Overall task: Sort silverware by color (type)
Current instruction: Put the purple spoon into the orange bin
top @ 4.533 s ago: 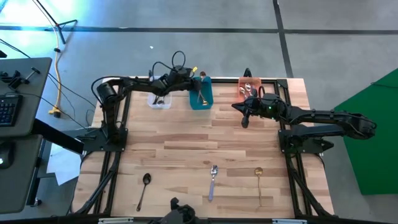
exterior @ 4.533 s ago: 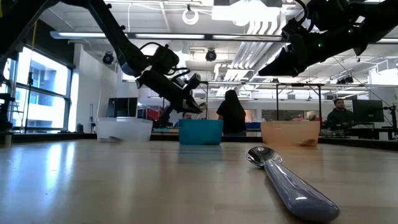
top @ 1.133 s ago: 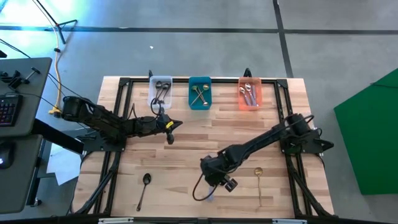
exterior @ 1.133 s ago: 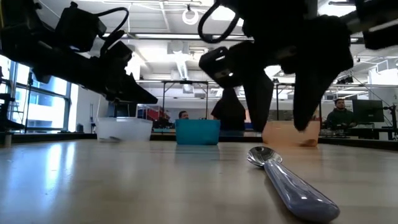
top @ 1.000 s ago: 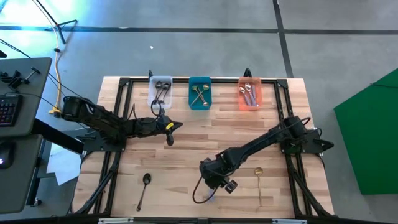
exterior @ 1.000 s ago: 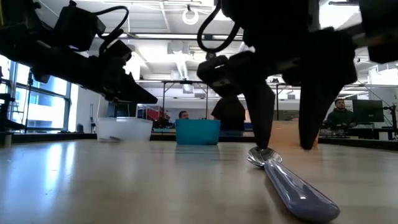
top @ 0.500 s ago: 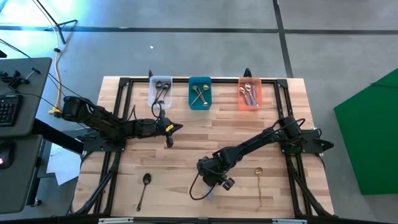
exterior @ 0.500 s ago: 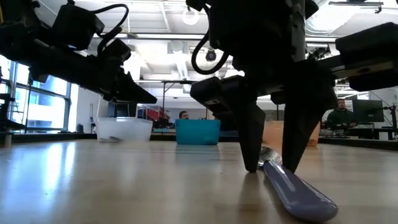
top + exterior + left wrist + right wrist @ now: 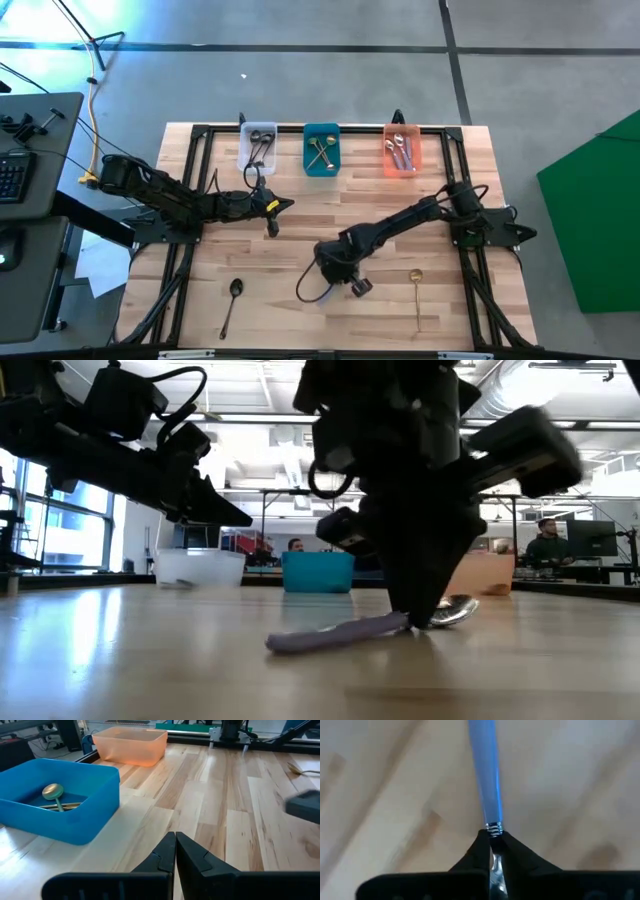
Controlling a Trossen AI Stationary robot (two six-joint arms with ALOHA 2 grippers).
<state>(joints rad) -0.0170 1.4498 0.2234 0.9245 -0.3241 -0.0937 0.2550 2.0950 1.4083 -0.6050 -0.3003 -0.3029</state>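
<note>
Right wrist view shows the right gripper pinched tight on the slim silver spoon with the pale lavender handle, its two dark fingers meeting at the ribbed metal neck where handle joins stem, the handle running away from the gripper over the light wooden tabletop; in the low view that gripper stands point-down on the tabletop with the spoon's bowl gleaming just beside its tips and the lavender handle lying along the wood on the other side; in the high view the right gripper sits near the front middle of the tabletop, between a dark black spoon lying toward the front left and a shiny gold spoon lying toward the front right, each well apart from it; the left gripper hangs above the tabletop in front of the back row of bins, its fingers pressed together with nothing between them, as the left wrist view shows; along the back edge stand a clear plastic bin holding dark spoons, a teal plastic bin holding gold spoons, and an orange plastic bin holding silver spoons.
</note>
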